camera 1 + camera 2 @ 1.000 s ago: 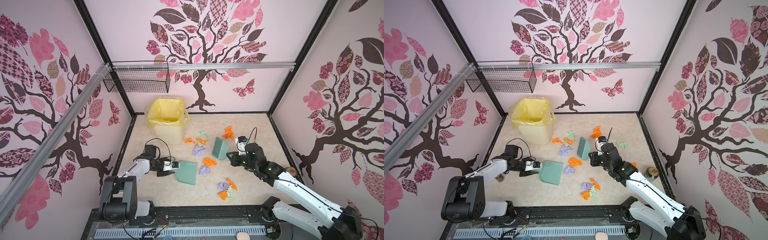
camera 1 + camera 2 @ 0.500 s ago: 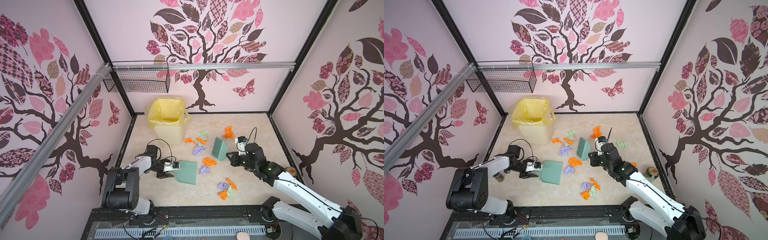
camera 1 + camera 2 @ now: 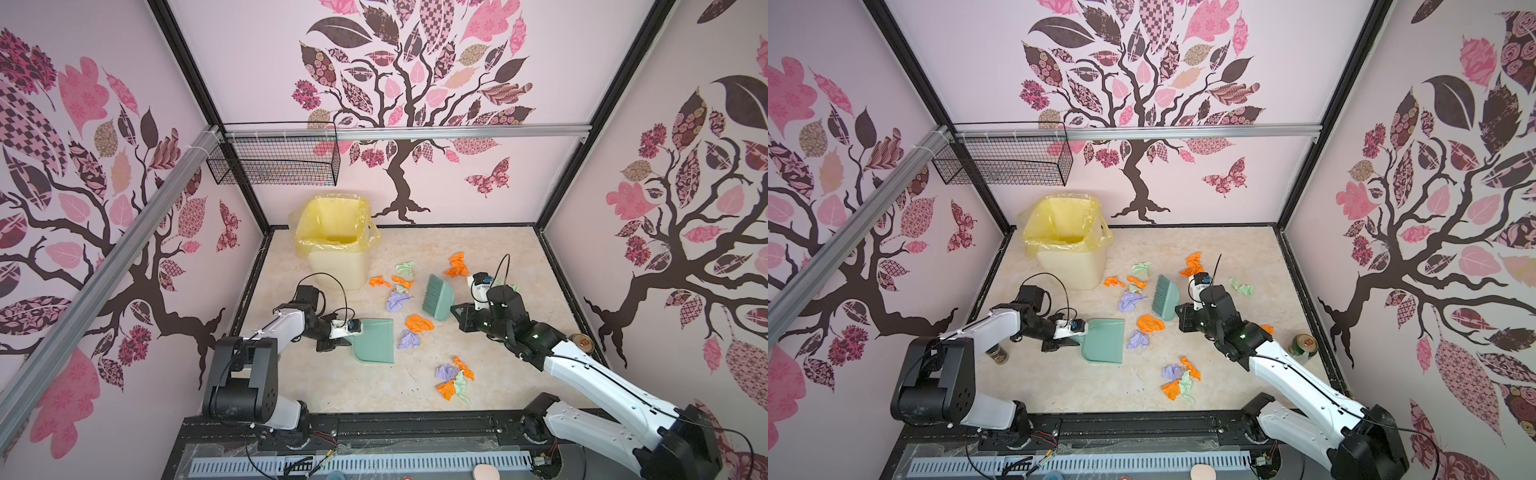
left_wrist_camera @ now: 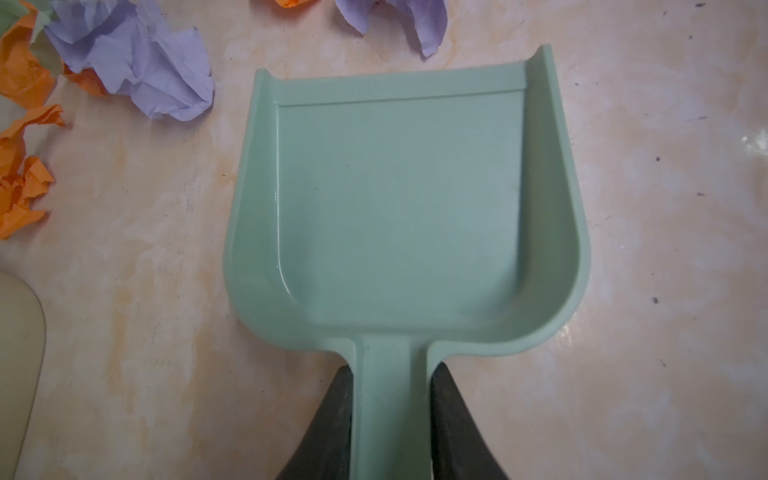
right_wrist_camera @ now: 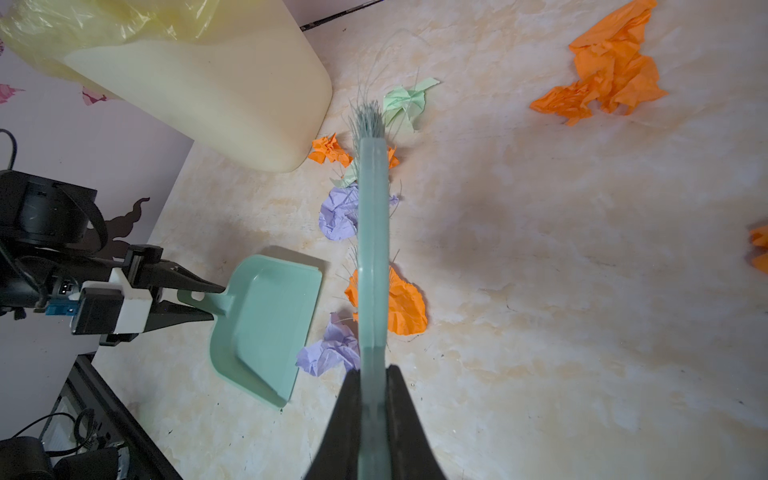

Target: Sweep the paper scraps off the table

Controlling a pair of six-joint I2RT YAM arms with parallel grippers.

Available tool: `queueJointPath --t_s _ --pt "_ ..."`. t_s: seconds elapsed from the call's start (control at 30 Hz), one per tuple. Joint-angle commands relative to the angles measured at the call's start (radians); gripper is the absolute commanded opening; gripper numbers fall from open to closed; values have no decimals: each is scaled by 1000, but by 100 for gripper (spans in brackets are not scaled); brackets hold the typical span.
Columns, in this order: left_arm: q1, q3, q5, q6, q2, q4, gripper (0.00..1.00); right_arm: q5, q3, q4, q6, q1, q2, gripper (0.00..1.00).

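Status: barely begun, I'd say. The dustpan [image 4: 399, 208] is empty and all the paper scraps [image 3: 419, 323] I can see lie on the desk [image 3: 353, 390]. Can't tell whether the bin [image 3: 336, 266] holds any.

Left gripper [image 4: 392, 372]: clamped on the dustpan handle, a jaw pressed to each side. Right gripper [image 5: 370, 374]: closed on the brush [image 3: 438, 297] handle.

Scrap positions:
- a bunch far, just right of the bin
- an orange one farther right
- an orange and a lilac mid-desk, between dustpan and brush, the lilac just beside the dustpan lip
- a mixed pile near, right of centre
- a pale green one beside the right arm, on its far side

Orientation: they're crumpled, so single scraps have no real axis or heading. The scatter as a whole runs far-to-near down the middle. Dustpan lies flat, long axis left-right, mouth facing right at the mid-desk pair. Brush runs roughly left-right, bristles on its left side.

Left to do: everything. Sweep, gather, tip.
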Motion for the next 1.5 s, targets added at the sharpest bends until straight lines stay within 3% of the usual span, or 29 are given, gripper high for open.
queueJointPath --t_s 0.0,0.07,0.23,0.3,0.47,0.57,0.87,1.13,1.47 --pt "-7 31 23 -23 -14 -23 18 1 -8 11 6 -3 -27 0" --pt "-8 36 23 -33 -16 -32 14 1 -13 12 9 -3 -36 0" --pt "-7 60 32 -124 -33 -53 14 3 -15 -1 5 -3 -53 0" --pt "-7 58 42 -226 -57 -17 13 7 -16 -5 4 -3 -60 0" --pt "-16 44 26 -632 -134 177 15 7 -21 -6 -1 -3 -65 0" --pt "-27 19 -40 -755 -172 246 15 7 -20 -9 -4 -3 -67 0" --pt "-62 -26 -175 -912 -178 257 19 6 -51 19 4 -3 -80 0" --pt "-68 -49 -163 -1027 -134 305 21 10 -56 12 -2 -2 -87 0" --pt "-71 -99 -225 -1064 -101 374 25 18 -82 11 -2 -3 -103 0"
